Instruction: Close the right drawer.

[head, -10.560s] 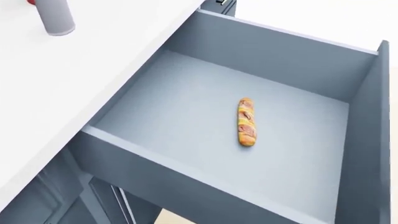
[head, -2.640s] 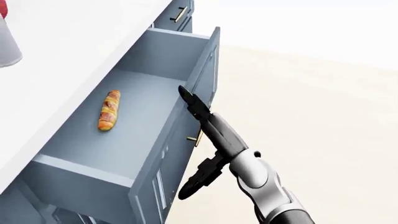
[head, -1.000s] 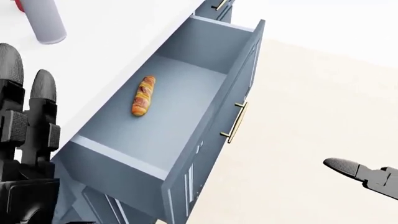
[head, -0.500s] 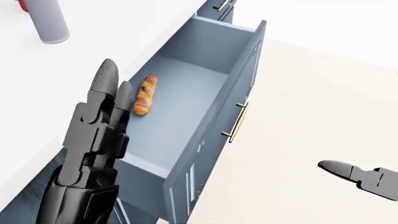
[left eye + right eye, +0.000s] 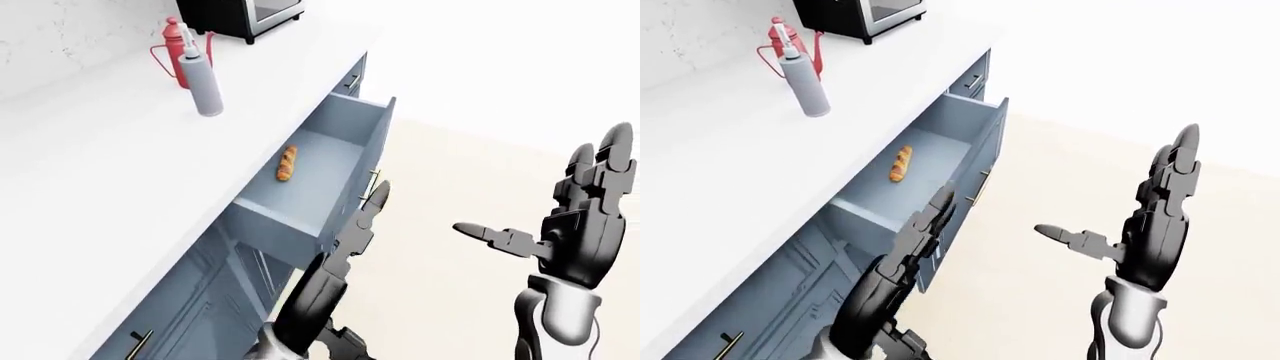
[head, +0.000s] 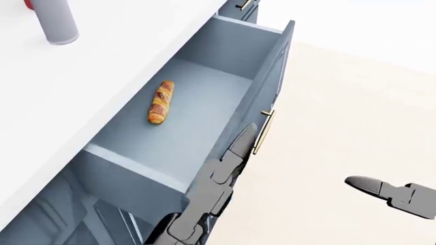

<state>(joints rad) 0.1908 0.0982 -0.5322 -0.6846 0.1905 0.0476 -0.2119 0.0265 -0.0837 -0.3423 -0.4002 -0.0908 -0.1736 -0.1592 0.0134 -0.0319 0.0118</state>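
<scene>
The right drawer (image 6: 198, 120) stands pulled far out from under the white counter (image 6: 102, 76). A small baguette (image 6: 161, 102) lies on its grey floor. A brass bar handle (image 6: 263, 131) sits on its front panel (image 6: 274, 66). My left hand (image 6: 235, 150) is open, fingers straight and together. Its tips lie along the outer face of the front panel, just beside the handle; contact is unclear. My right hand (image 5: 1140, 210) is raised over the floor to the right, open, thumb spread, holding nothing.
A grey squeeze bottle (image 5: 205, 90), a red kettle (image 5: 172, 46) and a black oven (image 5: 240, 11) stand on the counter at the top left. A shut drawer with its own handle (image 5: 352, 81) lies beyond the open one. Beige floor (image 5: 460, 180) spreads to the right.
My left hand has swung from above the drawer's near corner to the outer side of the front panel, beside the handle. The right hand has barely shifted. The drawer is as far out as before.
</scene>
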